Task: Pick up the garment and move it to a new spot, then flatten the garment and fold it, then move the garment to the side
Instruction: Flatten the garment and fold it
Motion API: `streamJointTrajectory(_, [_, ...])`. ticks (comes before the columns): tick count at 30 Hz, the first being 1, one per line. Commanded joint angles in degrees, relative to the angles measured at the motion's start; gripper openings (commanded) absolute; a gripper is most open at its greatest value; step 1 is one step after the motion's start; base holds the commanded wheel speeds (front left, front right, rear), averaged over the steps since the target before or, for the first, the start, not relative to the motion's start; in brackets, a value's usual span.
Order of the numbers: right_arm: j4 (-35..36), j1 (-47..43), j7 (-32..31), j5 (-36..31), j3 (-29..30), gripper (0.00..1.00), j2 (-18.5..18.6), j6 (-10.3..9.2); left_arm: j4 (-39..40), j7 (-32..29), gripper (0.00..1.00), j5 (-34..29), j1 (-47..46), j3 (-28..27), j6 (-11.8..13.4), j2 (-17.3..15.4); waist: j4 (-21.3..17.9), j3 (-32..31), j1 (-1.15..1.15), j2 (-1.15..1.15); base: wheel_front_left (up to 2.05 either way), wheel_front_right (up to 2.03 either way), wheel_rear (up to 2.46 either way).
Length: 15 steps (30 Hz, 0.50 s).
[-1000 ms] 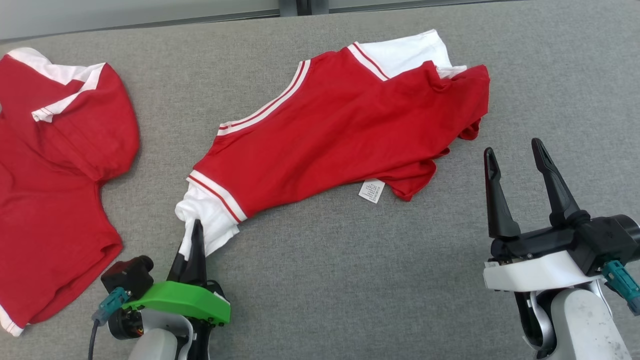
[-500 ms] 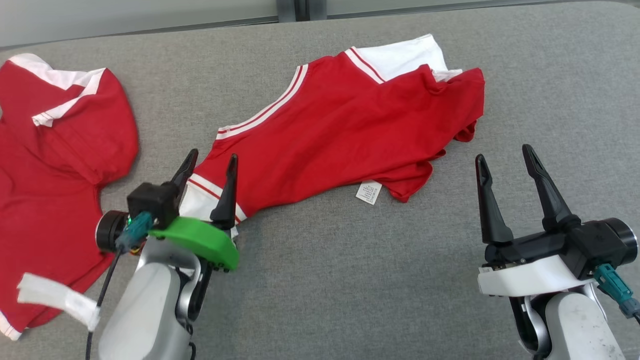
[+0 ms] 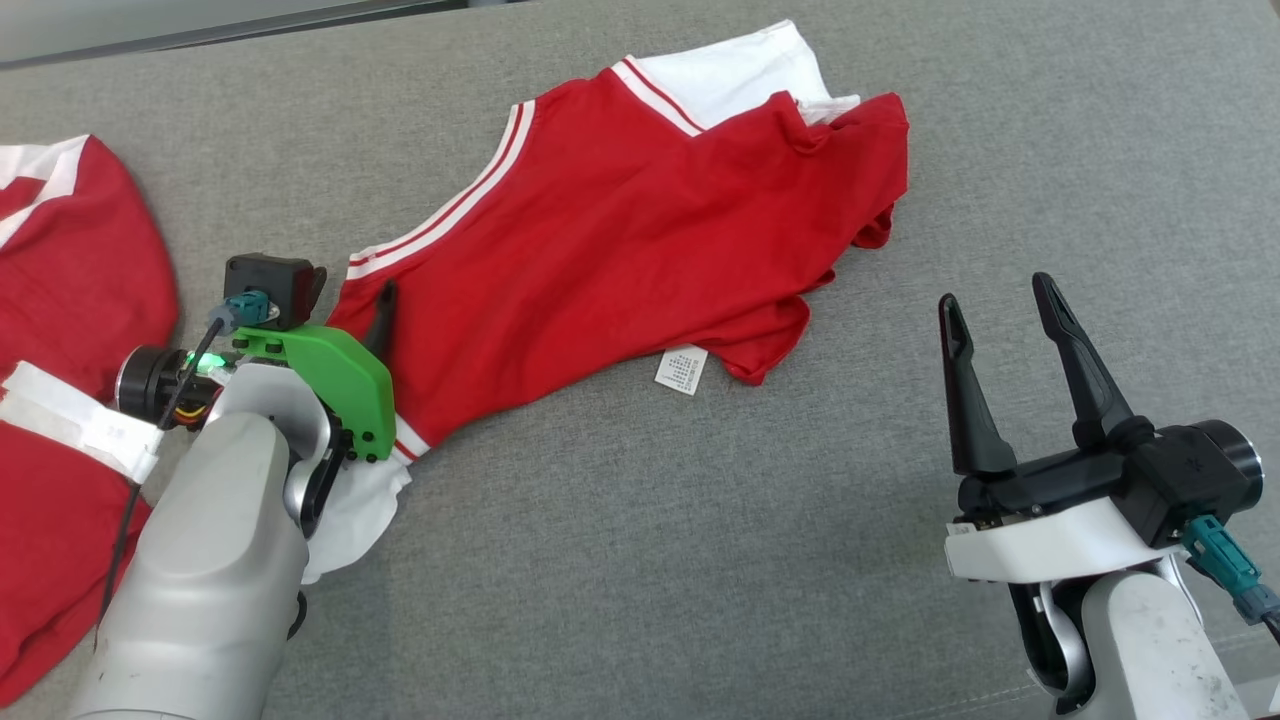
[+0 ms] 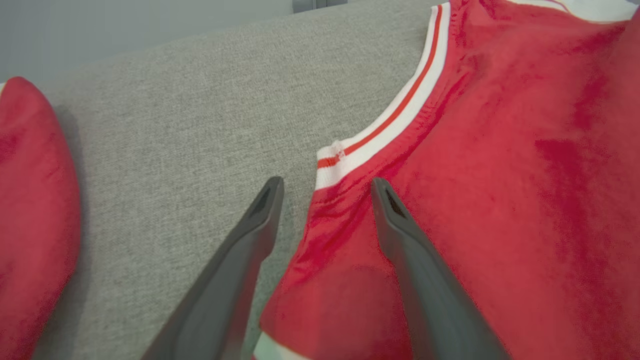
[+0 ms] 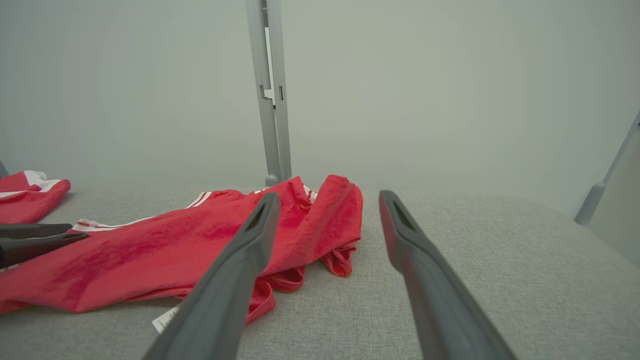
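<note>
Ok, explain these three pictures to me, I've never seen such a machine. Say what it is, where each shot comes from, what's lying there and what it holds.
It is a wheeled robot with two arms, each ending in a two-fingered gripper. The wide picture comes from a camera on its head, looking down at a gray padded surface. The other two come from wrist cameras looking along each gripper's dark fingers. On the surface lies a rumpled red garment with white sleeves and a white label at its edge. A second red garment lies at the robot's left. The left gripper is open, one finger over the garment, one over bare surface. The right gripper is open too, apart from the cloth. Neither holds anything.
</note>
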State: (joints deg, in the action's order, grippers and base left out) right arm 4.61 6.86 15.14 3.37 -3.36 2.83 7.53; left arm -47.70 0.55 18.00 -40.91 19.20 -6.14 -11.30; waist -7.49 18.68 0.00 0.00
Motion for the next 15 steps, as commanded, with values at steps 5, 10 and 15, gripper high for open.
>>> streamJointTrajectory(5, [0.18,0.78,0.01,0.78,-0.18,1.00,0.11,-0.08,-5.71,-2.28,0.00,2.02,-2.56,1.10,-1.00,-1.19,-1.75,0.58,0.00,0.00,0.00,0.00,0.00])
streamJointTrajectory(10, [-0.58,-0.54,0.02,2.40,1.05,1.00,0.09,-0.08,0.92,-4.01,0.00,15.97,-2.60,5.31,-1.41,4.57,-1.97,-0.65,0.00,0.00,0.00,0.00,0.00])
streamJointTrajectory(15, [-1.81,-1.49,0.02,3.70,0.80,1.00,0.10,-0.08,21.46,-10.73,0.00,35.88,-5.86,13.13,-1.30,4.21,-1.12,-2.59,0.00,0.00,0.00,0.00,0.00])
